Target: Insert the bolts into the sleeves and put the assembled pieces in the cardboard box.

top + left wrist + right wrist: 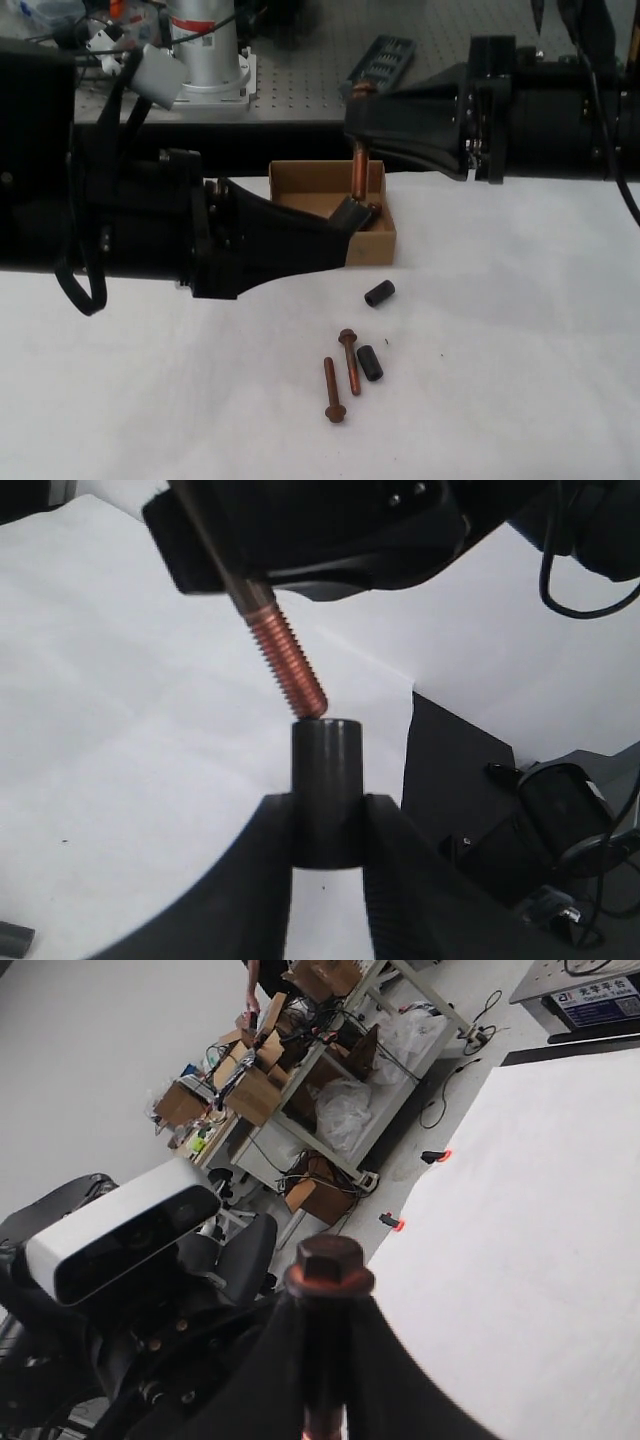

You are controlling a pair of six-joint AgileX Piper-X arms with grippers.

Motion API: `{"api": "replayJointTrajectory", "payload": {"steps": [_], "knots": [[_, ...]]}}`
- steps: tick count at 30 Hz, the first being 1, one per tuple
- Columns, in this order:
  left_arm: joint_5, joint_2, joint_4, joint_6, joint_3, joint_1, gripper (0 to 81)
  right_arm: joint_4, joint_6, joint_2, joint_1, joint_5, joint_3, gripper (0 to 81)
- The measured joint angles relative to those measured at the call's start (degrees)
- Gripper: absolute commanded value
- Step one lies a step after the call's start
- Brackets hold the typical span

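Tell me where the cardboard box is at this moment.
In the high view the cardboard box sits on the white cloth at mid-bench, just beyond the loose sleeves and bolts.

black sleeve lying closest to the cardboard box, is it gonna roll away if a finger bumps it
Probably yes: the sleeve is a cylinder lying on its side, so a sideways nudge would likely roll it. The white surface under it may damp that slightly. It looks rigid, so pinching should not deform it.
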Motion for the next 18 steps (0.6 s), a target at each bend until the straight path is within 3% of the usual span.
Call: {"api": "replayJointTrajectory", "payload": {"steps": [10,18], "knots": [[-0.49,0.0,-0.72,0.0,0.0,0.0,0.6,-0.79,0.0,0.0,2.64,-0.06,0.0,2.8],[-1.5,0.0,-3.09,-3.44,0.06,0.0,0.6,-1.06,0.0,0.0,1.93,2.13,0.0,2.8]]}}
